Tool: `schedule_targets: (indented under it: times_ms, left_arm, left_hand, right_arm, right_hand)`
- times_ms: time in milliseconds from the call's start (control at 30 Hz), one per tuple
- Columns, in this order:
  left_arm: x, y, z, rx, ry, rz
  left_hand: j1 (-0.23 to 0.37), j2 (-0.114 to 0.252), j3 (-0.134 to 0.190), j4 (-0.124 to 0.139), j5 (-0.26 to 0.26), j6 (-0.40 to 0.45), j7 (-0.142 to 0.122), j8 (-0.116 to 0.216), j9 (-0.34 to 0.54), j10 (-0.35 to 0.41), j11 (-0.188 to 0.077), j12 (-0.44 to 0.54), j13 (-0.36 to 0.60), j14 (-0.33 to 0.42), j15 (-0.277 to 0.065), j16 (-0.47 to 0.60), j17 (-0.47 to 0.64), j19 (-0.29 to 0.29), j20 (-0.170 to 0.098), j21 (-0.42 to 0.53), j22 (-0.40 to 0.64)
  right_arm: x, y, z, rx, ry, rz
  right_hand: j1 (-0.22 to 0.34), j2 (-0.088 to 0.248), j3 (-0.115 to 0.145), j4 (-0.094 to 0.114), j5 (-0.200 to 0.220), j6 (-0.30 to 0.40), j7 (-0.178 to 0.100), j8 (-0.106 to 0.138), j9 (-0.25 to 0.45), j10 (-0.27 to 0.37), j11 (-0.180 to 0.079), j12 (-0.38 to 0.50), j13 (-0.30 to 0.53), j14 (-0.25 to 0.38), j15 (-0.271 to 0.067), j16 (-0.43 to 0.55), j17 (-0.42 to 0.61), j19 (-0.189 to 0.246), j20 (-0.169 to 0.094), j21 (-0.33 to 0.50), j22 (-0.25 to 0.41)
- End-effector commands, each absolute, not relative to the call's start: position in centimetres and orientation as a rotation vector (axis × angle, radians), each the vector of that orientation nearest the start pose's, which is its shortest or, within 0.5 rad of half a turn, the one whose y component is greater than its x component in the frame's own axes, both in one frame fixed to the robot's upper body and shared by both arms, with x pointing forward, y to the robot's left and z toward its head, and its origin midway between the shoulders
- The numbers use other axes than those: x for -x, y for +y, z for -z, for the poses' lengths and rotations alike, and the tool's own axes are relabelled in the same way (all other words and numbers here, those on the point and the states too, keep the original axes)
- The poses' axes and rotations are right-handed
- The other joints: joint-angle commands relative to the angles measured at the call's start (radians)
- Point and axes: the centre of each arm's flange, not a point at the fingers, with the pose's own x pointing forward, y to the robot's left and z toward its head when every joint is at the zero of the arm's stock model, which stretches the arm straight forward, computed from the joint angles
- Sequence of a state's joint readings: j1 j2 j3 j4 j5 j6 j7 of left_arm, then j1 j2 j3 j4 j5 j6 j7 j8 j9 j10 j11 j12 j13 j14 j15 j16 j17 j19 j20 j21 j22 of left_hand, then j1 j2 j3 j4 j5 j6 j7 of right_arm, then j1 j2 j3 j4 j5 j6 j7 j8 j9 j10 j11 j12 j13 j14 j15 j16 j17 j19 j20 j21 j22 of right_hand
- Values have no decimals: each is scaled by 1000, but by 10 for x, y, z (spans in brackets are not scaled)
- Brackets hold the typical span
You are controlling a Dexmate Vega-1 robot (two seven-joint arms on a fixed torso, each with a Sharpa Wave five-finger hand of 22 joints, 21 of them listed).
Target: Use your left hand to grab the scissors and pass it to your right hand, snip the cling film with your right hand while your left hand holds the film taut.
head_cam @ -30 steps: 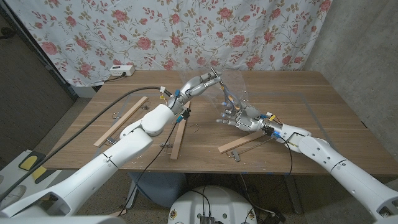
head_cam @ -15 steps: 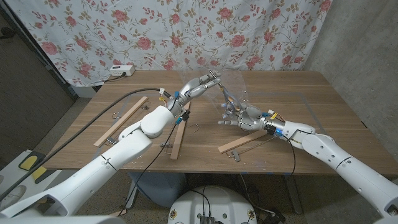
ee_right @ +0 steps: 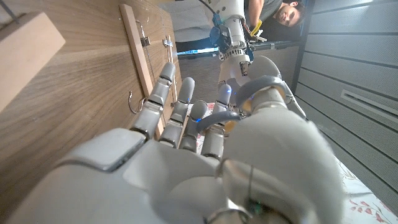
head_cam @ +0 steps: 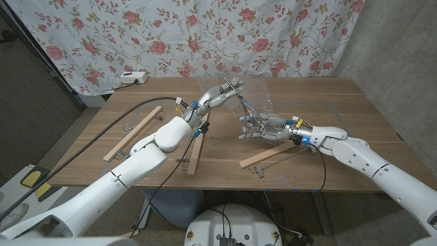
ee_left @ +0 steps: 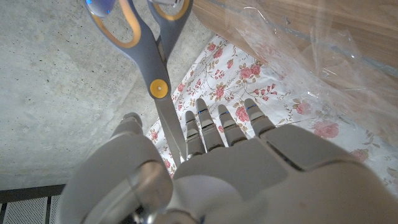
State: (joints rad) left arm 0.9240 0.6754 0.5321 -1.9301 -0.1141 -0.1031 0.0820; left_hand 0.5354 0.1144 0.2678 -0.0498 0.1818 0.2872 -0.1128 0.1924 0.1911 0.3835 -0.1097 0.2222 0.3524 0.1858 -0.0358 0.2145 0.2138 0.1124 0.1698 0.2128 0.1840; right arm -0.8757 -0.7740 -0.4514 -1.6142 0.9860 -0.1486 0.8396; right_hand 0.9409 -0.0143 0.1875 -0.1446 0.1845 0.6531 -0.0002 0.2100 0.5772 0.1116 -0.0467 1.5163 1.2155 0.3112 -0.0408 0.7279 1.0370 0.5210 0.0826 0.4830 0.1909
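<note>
My left hand (head_cam: 227,89) is raised over the table's far middle and pinches the scissors (head_cam: 243,104) by the blades. In the left wrist view the scissors (ee_left: 149,62) point away from my left hand (ee_left: 224,168), grey and orange handles outermost. My right hand (head_cam: 263,127) holds the handles. In the right wrist view the grey handle loops sit around the thumb and a finger of my right hand (ee_right: 186,162). The clear cling film (head_cam: 268,97) stands crumpled behind the hands, and it also shows over the wood as film (ee_left: 305,37).
Wooden slats with metal clips lie on the table: one at the left (head_cam: 133,132), one in the middle (head_cam: 196,154), one under my right hand (head_cam: 266,156). A black cable (head_cam: 102,133) crosses the left side. A white power strip (head_cam: 133,77) sits far left. A person (ee_right: 283,12) stands behind.
My right hand has turned toward the scissors' handles, its forearm swinging up. The left hand and scissors have stayed where they were.
</note>
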Motion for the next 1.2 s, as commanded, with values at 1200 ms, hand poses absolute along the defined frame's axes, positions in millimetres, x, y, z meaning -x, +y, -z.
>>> schedule_targets:
  times_ms: [1200]
  left_arm:
    - [-506,138,0,-549,-847,356]
  left_hand:
    - [-12,11,11,-6,6,17,-17,9,1,5,-27,8,-11,17,-14,1,3,17,3,4,6]
  right_arm:
    - [-558,-199,41,162,-193,-1328]
  right_hand:
    - [-312,-111,-153,131,29,-145,116,-3,-14,-49,76,47,16,1,16,-46,-6,9,24,-25,4]
